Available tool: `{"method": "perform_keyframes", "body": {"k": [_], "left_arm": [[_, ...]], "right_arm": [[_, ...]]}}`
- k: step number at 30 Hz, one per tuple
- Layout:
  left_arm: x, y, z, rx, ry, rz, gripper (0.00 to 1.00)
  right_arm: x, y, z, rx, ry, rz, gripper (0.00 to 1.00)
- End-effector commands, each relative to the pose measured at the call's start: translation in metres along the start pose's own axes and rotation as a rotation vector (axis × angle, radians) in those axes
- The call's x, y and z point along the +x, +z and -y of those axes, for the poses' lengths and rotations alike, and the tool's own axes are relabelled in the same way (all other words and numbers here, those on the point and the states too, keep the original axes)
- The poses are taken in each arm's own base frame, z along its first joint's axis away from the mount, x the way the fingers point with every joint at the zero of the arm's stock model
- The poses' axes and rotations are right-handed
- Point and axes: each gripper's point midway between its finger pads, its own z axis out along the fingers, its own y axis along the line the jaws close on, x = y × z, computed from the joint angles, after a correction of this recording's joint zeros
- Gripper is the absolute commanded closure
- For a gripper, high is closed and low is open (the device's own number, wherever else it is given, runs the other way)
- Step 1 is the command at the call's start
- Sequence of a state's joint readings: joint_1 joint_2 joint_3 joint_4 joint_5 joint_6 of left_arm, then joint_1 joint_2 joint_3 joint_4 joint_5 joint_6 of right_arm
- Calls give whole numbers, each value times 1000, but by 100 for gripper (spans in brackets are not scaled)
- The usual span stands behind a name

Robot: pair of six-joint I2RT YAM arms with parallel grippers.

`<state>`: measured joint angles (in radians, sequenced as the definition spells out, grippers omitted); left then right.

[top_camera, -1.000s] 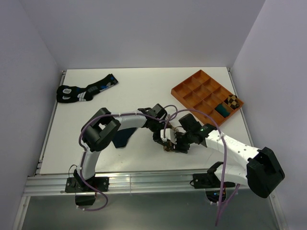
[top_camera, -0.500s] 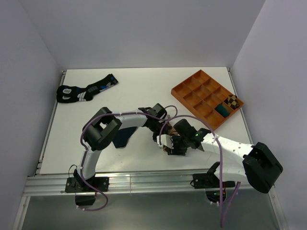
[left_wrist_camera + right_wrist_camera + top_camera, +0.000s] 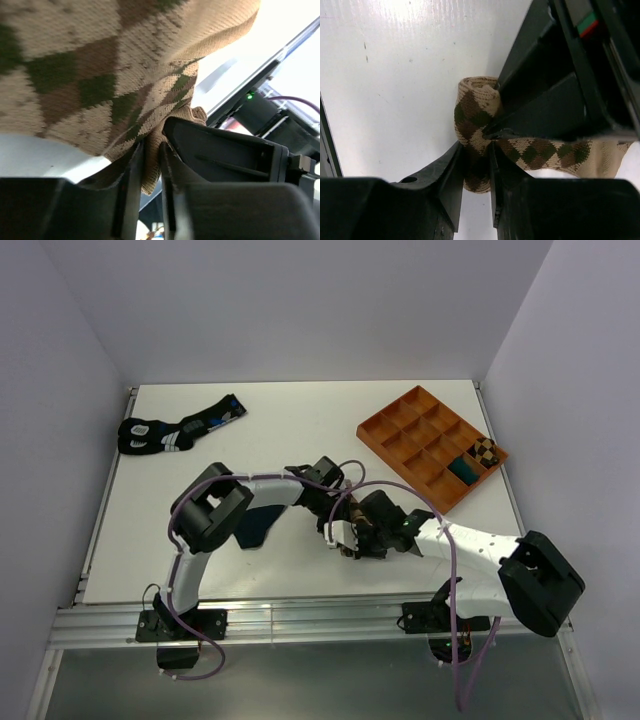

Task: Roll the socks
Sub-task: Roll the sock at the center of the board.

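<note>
White table [image 3: 300, 410], front-middle | you are pinching the tan argyle sock [image 3: 475, 112] with both grippers | left gripper [image 3: 151, 150] narrow, gripping a loose fold | right gripper [image 3: 476, 150] narrow, clamping the rolled end, likely keeping it from unrolling | navy sock [image 3: 258, 527] lying toward the front-left, under your left arm [image 3: 210, 510]

On the table [image 3: 300, 430], the tray [image 3: 410, 430] stands at the far right. Two small bundles [image 3: 484, 451] lie in the compartments at its right end. A pair of socks [image 3: 175, 428] lies at the far left. The flat sock [image 3: 258, 528] lies left of the centre, partly under the left arm. The rolled sock [image 3: 472, 112] lies to its right, nearer the front edge, between the fingers of the left gripper [image 3: 151, 147] and of the right gripper [image 3: 476, 147].
</note>
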<state>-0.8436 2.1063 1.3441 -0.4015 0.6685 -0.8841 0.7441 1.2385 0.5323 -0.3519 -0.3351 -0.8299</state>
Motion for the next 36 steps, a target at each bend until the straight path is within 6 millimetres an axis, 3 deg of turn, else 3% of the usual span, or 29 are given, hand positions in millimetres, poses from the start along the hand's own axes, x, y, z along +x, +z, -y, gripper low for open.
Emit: {"method": "perform_keyframes", "body": {"k": [1,2,6,15,20,27,32,33,34,36], "left_arm": [[-12,-9,-1,25,-19,94,72],[-17,-14,6,54,-4,128,69],[-28,-23,-3,43,-21,210,64],[-35,-14,-33,-36,-57,272,59],[-42,-9,-49,-104,-77,304,56],[-42,-8,-65,-164,-96,327,66],[-40,-13,-65,-169,-66,372,71],[-39,-13,-65,-165,-56,377,74],[-39,-13,-65,-166,-51,384,76],[-37,-13,-67,-161,-26,401,77]], "right_arm": [[10,2,-12,-25,13,-16,79],[11,1,-15,-32,19,-15,80],[10,-4,-21,-51,46,15,81],[15,-18,-27,-171,110,25,81],[11,-27,-19,-252,171,57,81],[19,-26,-20,-383,277,18,80],[12,-24,-15,-504,352,3,80],[14,-24,-24,-573,403,-12,80],[10,-24,-15,-576,409,-6,80],[13,-22,-15,-624,456,-30,81]]}}
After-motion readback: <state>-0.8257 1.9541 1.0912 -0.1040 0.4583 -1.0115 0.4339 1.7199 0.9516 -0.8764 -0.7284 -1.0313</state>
